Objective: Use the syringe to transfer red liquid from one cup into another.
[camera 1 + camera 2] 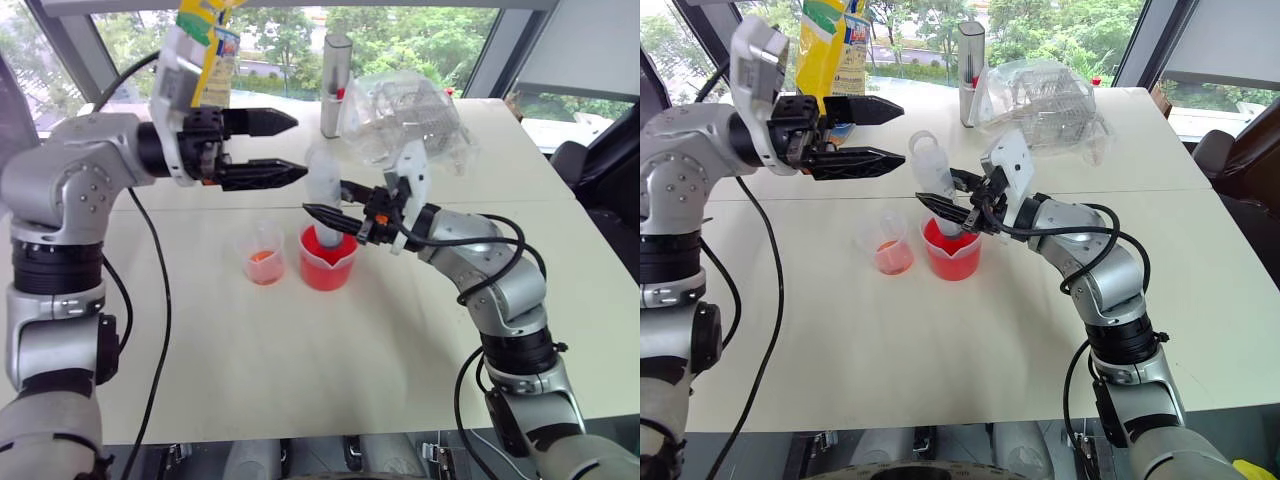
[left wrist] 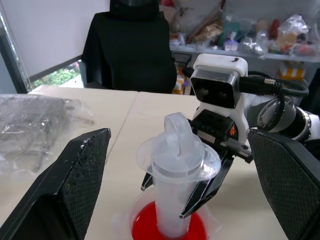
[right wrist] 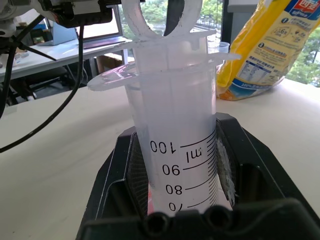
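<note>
On the bench, the left claw hovers spread wide by the plunger, the small cup holds only a little red, and the right claw grips the syringe upright, tip in the beaker, drawing yet undone.

On the barrel of the syringe, black graduations are printed: "100", "90", "80" and a partly cut-off "70" are read downward, with "ml" set beside the "100" and fine tick marks run along the scale. The lowest figures are found just between the right gripper's fingers, which are pressed against the barrel. On the yellow bag, well beyond the fingers, a blue panel with white print and a red-and-white mark at the top are seen, but the wording cannot be read.
</note>
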{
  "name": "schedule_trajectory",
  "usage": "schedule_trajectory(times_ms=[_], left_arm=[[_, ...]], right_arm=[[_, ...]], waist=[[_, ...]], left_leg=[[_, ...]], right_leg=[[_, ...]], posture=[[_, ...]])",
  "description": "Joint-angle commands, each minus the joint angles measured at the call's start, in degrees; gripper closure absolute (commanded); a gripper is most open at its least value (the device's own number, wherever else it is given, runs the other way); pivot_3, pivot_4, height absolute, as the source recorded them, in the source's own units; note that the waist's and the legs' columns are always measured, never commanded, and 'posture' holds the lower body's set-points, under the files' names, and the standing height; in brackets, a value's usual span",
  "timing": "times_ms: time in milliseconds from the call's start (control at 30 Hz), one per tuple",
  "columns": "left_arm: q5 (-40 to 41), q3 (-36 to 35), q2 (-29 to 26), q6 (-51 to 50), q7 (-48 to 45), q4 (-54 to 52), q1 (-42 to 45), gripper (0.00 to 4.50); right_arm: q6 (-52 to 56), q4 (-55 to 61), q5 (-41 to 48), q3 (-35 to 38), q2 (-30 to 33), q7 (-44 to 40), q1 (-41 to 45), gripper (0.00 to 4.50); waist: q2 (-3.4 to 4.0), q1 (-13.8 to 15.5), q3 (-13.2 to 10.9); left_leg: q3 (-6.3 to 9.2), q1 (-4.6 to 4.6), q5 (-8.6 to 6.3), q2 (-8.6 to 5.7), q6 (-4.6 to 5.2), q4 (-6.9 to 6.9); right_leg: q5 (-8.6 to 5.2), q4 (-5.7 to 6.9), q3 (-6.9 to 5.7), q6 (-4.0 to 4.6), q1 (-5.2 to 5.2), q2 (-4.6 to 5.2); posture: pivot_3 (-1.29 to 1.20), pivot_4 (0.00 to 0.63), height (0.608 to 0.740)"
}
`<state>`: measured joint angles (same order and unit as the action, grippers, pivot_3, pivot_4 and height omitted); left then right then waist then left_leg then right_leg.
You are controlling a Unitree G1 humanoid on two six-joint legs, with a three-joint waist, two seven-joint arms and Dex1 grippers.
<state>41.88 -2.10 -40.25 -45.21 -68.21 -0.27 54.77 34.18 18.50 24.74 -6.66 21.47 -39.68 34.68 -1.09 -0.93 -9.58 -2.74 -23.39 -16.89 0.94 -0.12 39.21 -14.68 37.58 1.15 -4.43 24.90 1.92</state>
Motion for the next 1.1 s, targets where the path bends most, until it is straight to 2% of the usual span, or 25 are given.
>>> schedule_trajectory(times_ms=[33, 133, 233, 500, 700, 1100], left_arm=[[0.11, 0.50, 0.04, -0.56, 0.45, -3.08, 0.16, 0.00], [-0.02, 0.90, 0.38, -0.56, 0.89, -4.14, -0.70, 0.00], [0.09, 0.95, 1.05, -0.98, 1.86, -4.25, -0.68, 0.79], [-0.22, 1.09, 1.03, -1.15, 2.30, -4.72, -1.40, 4.45], [-0.57, 1.34, 0.73, -0.92, 2.35, -5.79, -2.14, 4.45], [-2.27, 0.15, 0.91, 0.53, 2.84, -1.89, 3.24, 4.45]], right_arm=[[-1.23, 1.38, -0.19, -0.15, 0.15, -0.22, 0.44, 3.04], [-1.22, 1.43, -0.35, -0.32, 0.01, -0.28, 0.46, 3.04], [-1.15, 1.50, -0.44, -0.49, -0.02, -0.41, 0.50, 3.04], [-1.23, 1.63, -0.78, -0.84, 0.11, -0.72, 0.49, 3.04], [-1.00, 2.00, -0.49, -1.10, -0.01, -0.95, 0.35, 3.04], [0.61, 1.22, 0.63, -2.11, -0.89, -1.55, -1.58, 3.04]], waist=[[0.00, -0.01, 0.00], [0.00, -0.01, 0.00], [0.00, -0.01, 0.00], [0.00, -0.03, 0.00], [0.00, 0.01, 0.00], [0.00, 0.08, 0.00]], left_leg=[[0.00, 0.00, 0.00, 0.00, 0.00, 0.00], [0.00, 0.00, 0.00, 0.00, 0.00, 0.00], [0.00, 0.00, 0.00, 0.00, -0.01, 0.00], [0.00, 0.01, 0.00, 0.00, -0.01, 0.00], [0.00, 0.01, 0.01, 0.00, -0.01, 0.00], [0.00, 0.01, 0.01, -0.01, -0.01, 0.00]], right_leg=[[0.00, 0.00, 0.01, 0.00, 0.00, 0.00], [0.00, 0.00, 0.01, 0.00, 0.00, 0.00], [0.00, 0.01, 0.02, 0.00, 0.00, 0.00], [0.00, 0.01, 0.02, 0.00, 0.00, 0.00], [0.00, 0.01, 0.02, 0.00, 0.00, 0.00], [0.00, 0.01, 0.01, 0.00, 0.00, -0.01]], posture=[[0.00, 0.150, 0.740], [0.00, 0.150, 0.740], [0.00, 0.150, 0.740], [0.00, 0.150, 0.740], [0.00, 0.150, 0.740], [0.00, 0.150, 0.740]])
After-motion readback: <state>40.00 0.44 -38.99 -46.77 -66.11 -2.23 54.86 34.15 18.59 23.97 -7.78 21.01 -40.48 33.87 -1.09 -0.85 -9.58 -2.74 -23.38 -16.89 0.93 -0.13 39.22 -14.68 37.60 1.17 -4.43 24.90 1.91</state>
